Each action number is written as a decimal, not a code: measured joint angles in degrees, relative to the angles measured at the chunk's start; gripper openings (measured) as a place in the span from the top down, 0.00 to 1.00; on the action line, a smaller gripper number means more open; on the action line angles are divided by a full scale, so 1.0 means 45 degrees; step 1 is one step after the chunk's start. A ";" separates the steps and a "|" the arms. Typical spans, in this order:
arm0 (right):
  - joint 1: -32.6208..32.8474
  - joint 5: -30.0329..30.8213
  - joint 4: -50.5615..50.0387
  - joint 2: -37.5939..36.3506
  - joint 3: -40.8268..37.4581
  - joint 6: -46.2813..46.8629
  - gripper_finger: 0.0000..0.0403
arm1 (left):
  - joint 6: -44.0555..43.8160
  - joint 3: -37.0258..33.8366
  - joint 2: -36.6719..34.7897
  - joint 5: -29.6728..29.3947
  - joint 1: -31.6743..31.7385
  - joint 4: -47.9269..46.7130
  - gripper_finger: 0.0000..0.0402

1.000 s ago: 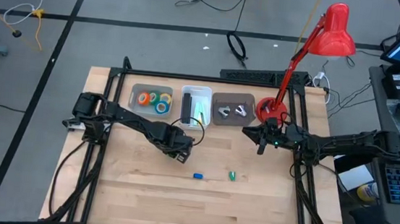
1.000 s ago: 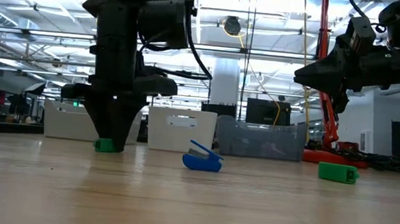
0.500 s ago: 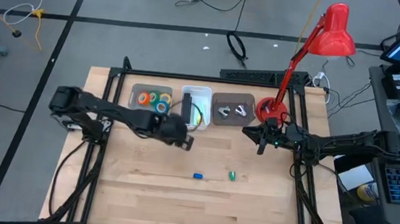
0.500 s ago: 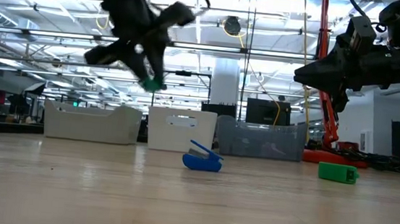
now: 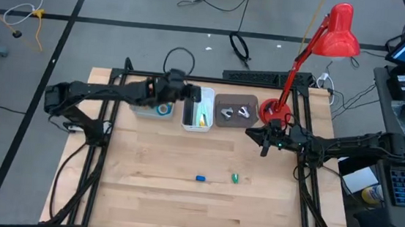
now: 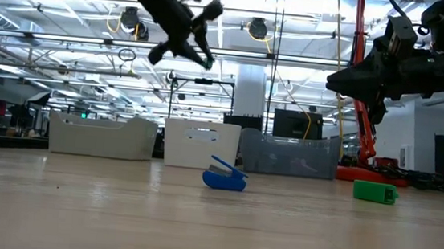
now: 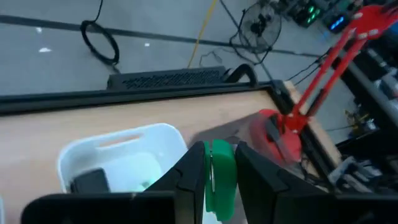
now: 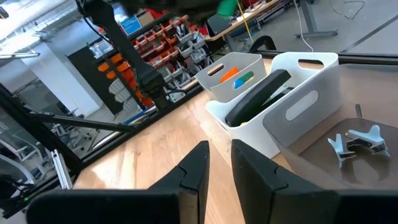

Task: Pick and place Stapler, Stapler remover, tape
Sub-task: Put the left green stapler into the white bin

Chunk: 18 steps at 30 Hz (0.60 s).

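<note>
Lifted from the surface [image 5: 144,196] a second ago, left hand [image 7: 217,180] now grasps a green stapler [image 7: 221,177] above the white bin [image 5: 198,109]. Right hand [image 8: 214,158] hovers, fingers nearly closed, empty.

The left arm reaches from its base at the table's left edge across toward the back row, its forearm nearly level and raised well above the tabletop. Its left gripper [image 5: 189,94] hangs in the air at the far end of that reach, fingers [image 7: 193,177] pinched on a small green piece [image 7: 220,180] that stands upright between them. The right arm stretches in from the right side, low and nearly straight, and waits with the right gripper [image 5: 264,142] held above the table, its fingers [image 8: 196,165] close together with a narrow gap and nothing between them.
</note>
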 joint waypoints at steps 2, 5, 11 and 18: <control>-0.0005 0.0023 -0.0050 0.0000 0.0000 0.0003 0.85 | 0.0494 -0.0003 0.0320 0.0708 0.0574 0.0454 0.81; -0.0005 0.0067 -0.0064 -0.0003 0.0000 0.0040 0.85 | 0.1044 0.0000 0.0792 0.1769 0.1239 0.0533 0.81; -0.0024 0.0406 -0.0053 0.0000 0.0000 0.0309 0.85 | 0.1976 0.0140 0.2026 0.2965 0.1777 0.0875 0.81; -0.0024 0.0407 -0.0053 0.0000 0.0000 0.0348 0.85 | 0.3846 0.2379 0.3927 0.3201 0.1833 -0.1553 0.81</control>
